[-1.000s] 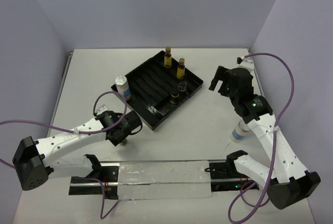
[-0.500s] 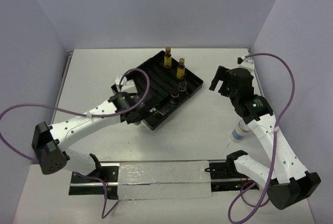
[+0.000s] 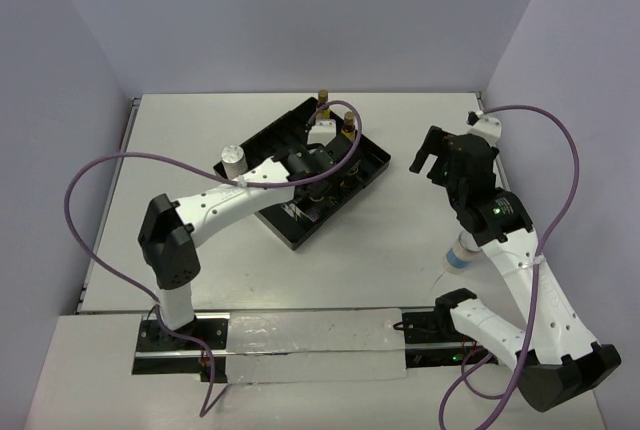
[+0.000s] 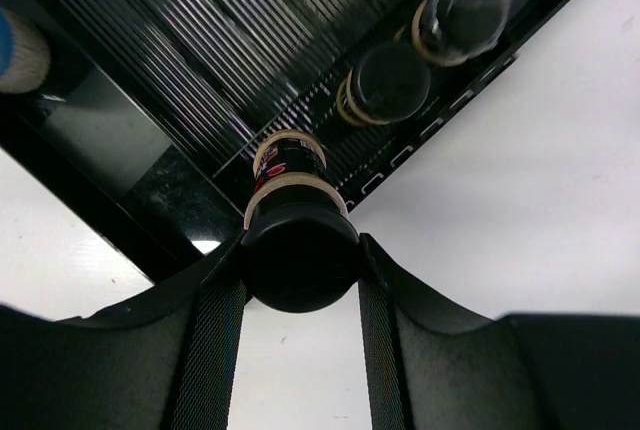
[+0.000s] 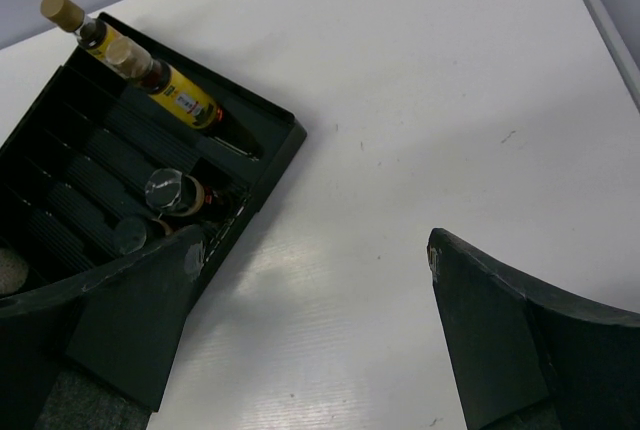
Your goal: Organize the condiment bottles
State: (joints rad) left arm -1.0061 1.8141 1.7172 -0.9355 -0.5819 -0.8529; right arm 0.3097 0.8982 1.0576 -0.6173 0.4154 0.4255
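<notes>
My left gripper (image 3: 322, 172) is shut on a short dark bottle with a black cap (image 4: 300, 250) and holds it above the near right edge of the black ridged tray (image 3: 290, 225). Two more short dark bottles (image 4: 390, 80) (image 4: 465, 15) stand in the tray just beyond it. Two amber-yellow bottles (image 5: 85, 30) (image 5: 170, 80) stand at the tray's far end. A white-lidded blue-labelled bottle (image 3: 232, 158) stands in the tray's left corner. Another (image 3: 460, 250) stands on the table under my right arm. My right gripper (image 3: 430, 155) is open and empty, right of the tray.
The left arm and its purple cable cross over the tray (image 4: 150, 50) and hide much of it from above. A clear strip (image 3: 310, 340) lies along the near table edge between the arm bases. Walls close in the table on three sides.
My left arm has swung from the table's near left, up and right, to above the tray's right part, its gripper still shut. The right arm has barely moved.
</notes>
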